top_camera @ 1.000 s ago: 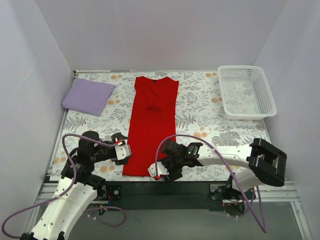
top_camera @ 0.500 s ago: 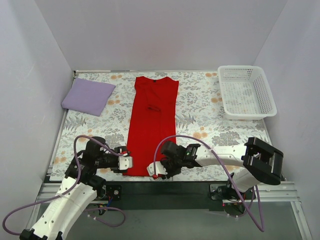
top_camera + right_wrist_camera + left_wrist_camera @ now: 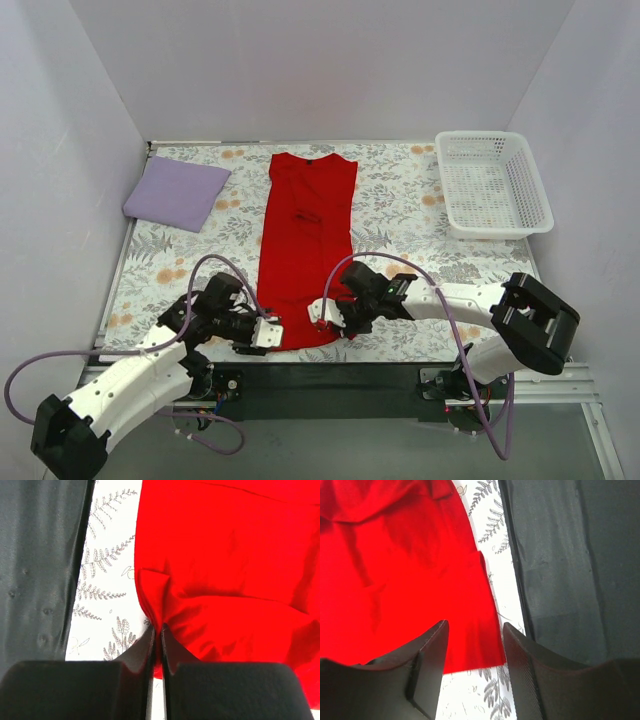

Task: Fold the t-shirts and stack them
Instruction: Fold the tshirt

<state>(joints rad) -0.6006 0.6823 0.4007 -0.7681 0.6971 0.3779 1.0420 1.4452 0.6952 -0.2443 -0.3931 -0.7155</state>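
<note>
Nearest, by the front edge of the flowery cloth [image 3: 400, 215]: the bottom hem of the red shirt [image 3: 305, 235]. Left gripper [image 3: 268, 333] down low at the left end of that hem. Fingers [image 3: 431, 655] apart, one on each side of the red corner, not squeezing it. Right gripper [image 3: 322, 312] at the right end of the hem. Fingers [image 3: 135, 680] pressed tight together, pinching a small bunched-up fold of red cloth. Right next to both, a black strip [image 3: 560, 570] running along the near side of the flowery cloth.

A bit farther, the rest of the red shirt. Bright red, plain, soft. Long and narrow, lying flat up the middle of the flowery cloth, hem near, neck hole at the far end. Mostly smooth, with one little wrinkle around the middle and a small flap near the hem on the left gripper's side.

Farthest, on the left: the purple shirt [image 3: 176, 192]. Pale purple, plain, folded into a neat flat pad, turned a little sideways. Well apart from the red shirt. Farthest on the right: a white basket [image 3: 497, 229] full of little holes, sitting on the flowery cloth, well apart from both shirts.
</note>
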